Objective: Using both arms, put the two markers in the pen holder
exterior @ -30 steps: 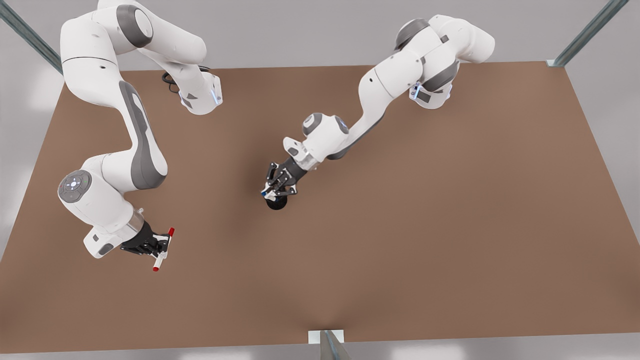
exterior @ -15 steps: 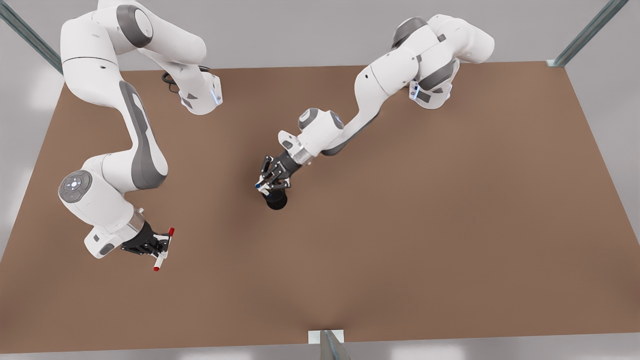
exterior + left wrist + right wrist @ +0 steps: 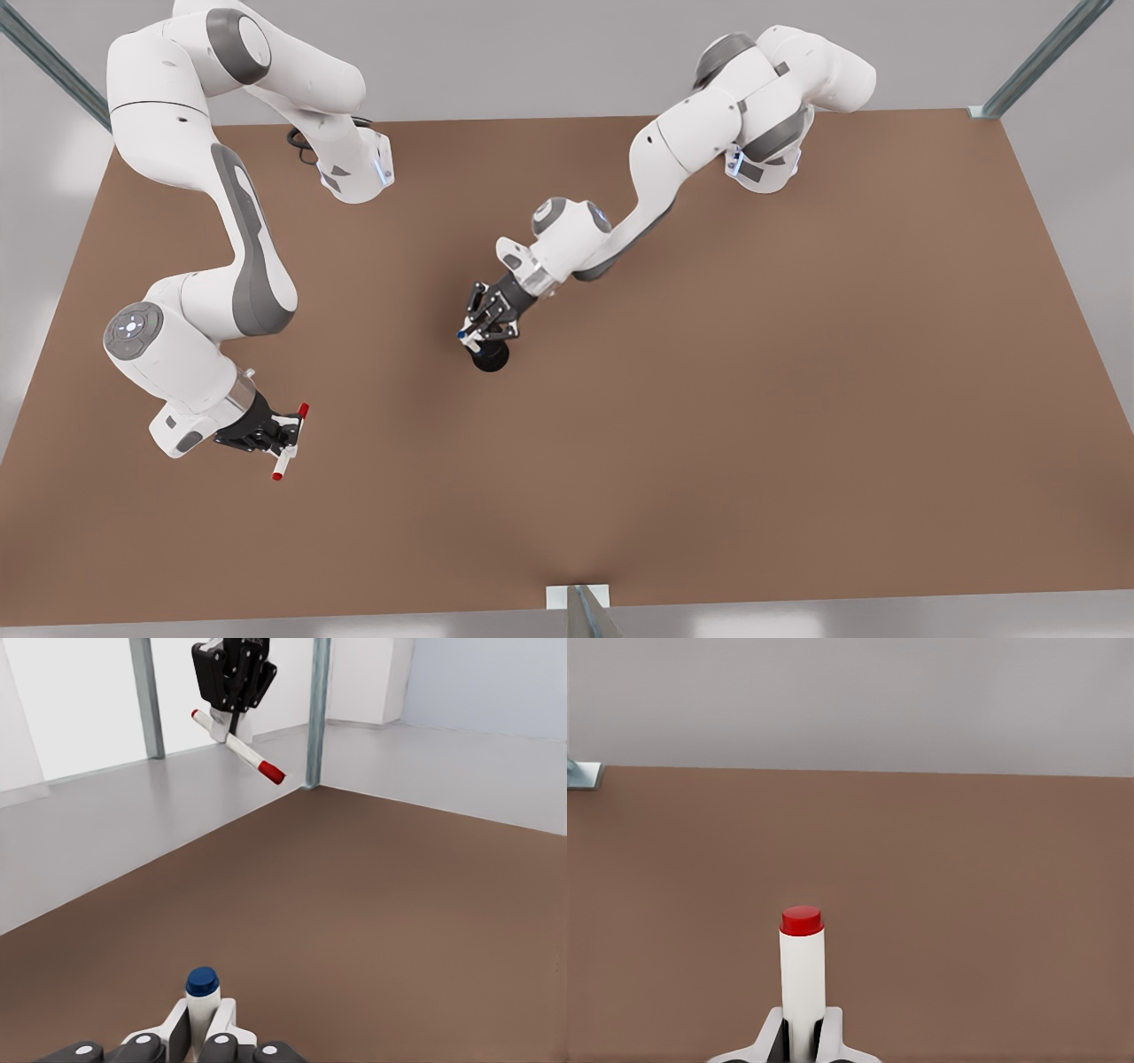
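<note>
No brand, label or writing can be read on any item.

The left gripper (image 3: 479, 334) is near the middle of the brown worktop (image 3: 753, 399), directly over the pen holder (image 3: 490, 358), a small black cup standing on the worktop. Its fingers (image 3: 221, 1023) are pinched on the blue marker (image 3: 203, 997). In the left wrist view the marker's white barrel rises from between the fingers with the blue end away from the gripper. In the front view a blue end shows at the side of the gripper, towards the front view's left; the barrel's exact tilt over the cup cannot be told.

The right gripper (image 3: 282, 436) is at the front view's lower left, well apart from the pen holder, and the arm waits there. It is clamped on the middle of the red marker (image 3: 290, 441). The marker's long axis runs slightly slanted from upper right to lower left in the front view, with red ends on both sides of the gripper. In the right wrist view one red end (image 3: 802, 920) points away from the fingers.
</note>
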You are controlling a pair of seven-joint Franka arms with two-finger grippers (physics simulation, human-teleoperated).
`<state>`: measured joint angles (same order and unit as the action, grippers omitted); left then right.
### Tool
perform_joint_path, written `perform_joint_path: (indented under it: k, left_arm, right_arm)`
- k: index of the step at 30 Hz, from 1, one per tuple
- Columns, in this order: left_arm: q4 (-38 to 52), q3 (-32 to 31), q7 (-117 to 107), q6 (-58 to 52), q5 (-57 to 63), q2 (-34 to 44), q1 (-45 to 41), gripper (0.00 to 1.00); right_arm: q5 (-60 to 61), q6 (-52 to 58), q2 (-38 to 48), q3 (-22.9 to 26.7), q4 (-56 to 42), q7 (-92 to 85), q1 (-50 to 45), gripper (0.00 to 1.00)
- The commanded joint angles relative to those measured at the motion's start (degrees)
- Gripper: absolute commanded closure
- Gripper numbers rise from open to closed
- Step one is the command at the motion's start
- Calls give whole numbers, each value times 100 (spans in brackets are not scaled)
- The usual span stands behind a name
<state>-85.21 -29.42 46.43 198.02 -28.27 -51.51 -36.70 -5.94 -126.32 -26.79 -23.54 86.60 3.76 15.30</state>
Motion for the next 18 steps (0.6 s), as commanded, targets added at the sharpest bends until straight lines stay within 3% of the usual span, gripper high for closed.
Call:
perform_joint_path:
  k: [1,4,6,10,12,14,15,16,18]
  left_arm:
    - [4,-2,-274,-61,6,18,-57,79]
    - [-66,-2,-310,-61,6,10,-83,79]
    - [-84,-2,-310,-61,23,1,-83,0]
    - [-31,-11,-669,-61,6,97,-22,0]
    - [162,-125,-1135,-596,-372,203,540,0]
    - [338,-38,-2550,-2916,-574,677,1867,0]
    - [356,655,-3402,-3980,-557,923,2158,0]
    - [417,1763,-3912,-5596,-364,1327,2158,0]
    - [1033,3038,-4633,-8901,646,1749,2228,0]
  right_arm:
    - [-82,20,7,-2,-3,196,-1,79]
    - [-74,20,7,-2,-3,196,-1,79]
    - [-74,28,7,-2,-12,196,-1,79]
    - [-82,20,-2,-2,-12,196,-9,79]
    - [-82,20,7,-46,-21,240,-36,79]
    - [-74,-33,7,-397,-30,310,-27,79]
    - [-82,-24,16,-634,-21,520,-18,79]
    - [-109,-51,16,-714,-29,653,-53,79]
    - [-109,-174,16,-1004,-30,872,-141,79]
